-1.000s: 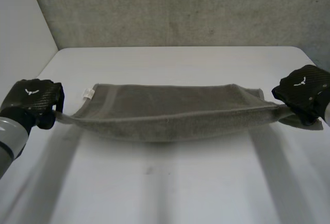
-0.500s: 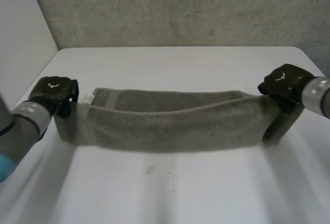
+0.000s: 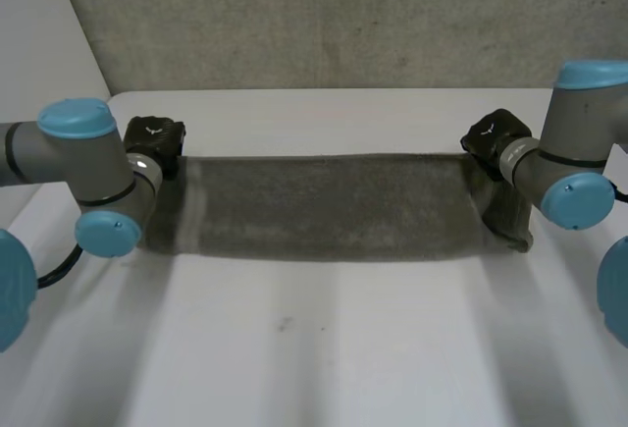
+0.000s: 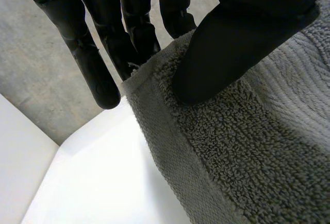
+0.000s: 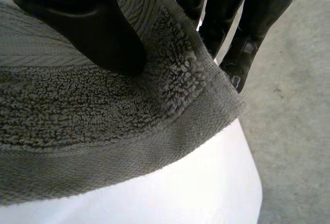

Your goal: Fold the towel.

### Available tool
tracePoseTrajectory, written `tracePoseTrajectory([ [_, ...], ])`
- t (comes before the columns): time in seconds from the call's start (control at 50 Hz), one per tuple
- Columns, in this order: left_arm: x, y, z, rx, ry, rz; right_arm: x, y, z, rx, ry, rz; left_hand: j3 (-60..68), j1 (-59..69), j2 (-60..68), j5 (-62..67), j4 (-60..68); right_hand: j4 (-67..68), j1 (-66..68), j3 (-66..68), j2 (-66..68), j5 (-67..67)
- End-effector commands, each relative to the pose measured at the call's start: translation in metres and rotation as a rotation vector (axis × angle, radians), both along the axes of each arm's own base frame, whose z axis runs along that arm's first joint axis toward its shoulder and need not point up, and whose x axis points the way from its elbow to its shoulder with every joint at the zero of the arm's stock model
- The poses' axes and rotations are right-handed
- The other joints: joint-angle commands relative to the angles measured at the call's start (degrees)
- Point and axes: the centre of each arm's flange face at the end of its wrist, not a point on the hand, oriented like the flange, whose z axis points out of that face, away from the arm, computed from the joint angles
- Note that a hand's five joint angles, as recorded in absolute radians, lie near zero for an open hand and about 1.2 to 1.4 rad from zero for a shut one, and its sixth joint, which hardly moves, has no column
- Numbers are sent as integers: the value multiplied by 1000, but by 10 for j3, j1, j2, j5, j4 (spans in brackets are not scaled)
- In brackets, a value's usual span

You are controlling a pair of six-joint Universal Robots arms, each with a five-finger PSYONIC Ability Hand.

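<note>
Observed: towel (image 3: 324,206) laid as long strip across surface (image 3: 314,348), nearer far edge. Far corners pinched, thumb against fingers, by left robot hand (image 3: 155,137) and right robot hand (image 3: 491,134). Risk judged: right end bunched; if released unevenly, edges likely left misaligned.

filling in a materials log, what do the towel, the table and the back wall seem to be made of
The towel looks like grey terry cloth: dense little loops, with a flat woven band along its edge. The table looks smooth, white and matte, perhaps laminate or painted board. The wall looks like rough grey concrete, mottled and speckled.
</note>
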Motion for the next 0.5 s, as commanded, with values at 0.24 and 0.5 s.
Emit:
tracePoseTrajectory([
  [0.24, -15, -7, -14, 8, -4, -30, 5, -17, -28, -124, 95, 45, -597, -593, -598, -594, -598, -670, -662, -667, -673, -675],
  [0.5, -17, 6, 22, -5, 10, -37, 3, -20, 52, -277, -105, -16, -597, -593, -598, -594, -598, -670, -662, -667, -673, -675],
])
